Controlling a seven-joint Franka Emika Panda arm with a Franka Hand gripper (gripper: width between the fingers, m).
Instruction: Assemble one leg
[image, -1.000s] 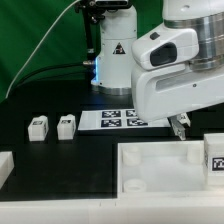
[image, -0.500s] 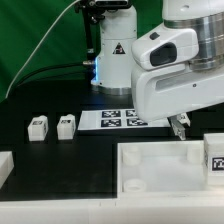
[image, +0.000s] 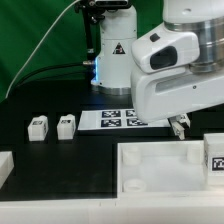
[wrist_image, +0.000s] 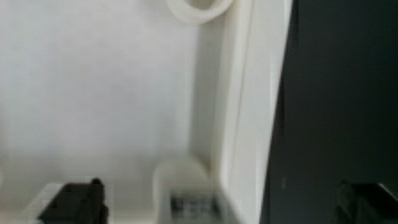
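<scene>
**Your gripper (image: 179, 126) is hanging low over the far edge of the big white tray (image: 150, 172).**

In the wrist view you are seeing the gripper (wrist_image: 222, 203) with its jaws standing wide apart. They are not pinching anything. The tray (wrist_image: 107, 120) edge and a strip of black table (wrist_image: 338, 100) are lying under the gap. A small blurry thing is showing between the jaws, and you cannot tell what it is. One round socket (wrist_image: 196, 8) is peeking in at the tray's corner. Over on the exterior view's left, the first leg (image: 38, 127) and the second leg (image: 66, 125) are sitting side by side on the table (image: 60, 150), well apart from the gripper. The marker board (image: 113, 119) is lying flat between those legs and the gripper.
</scene>
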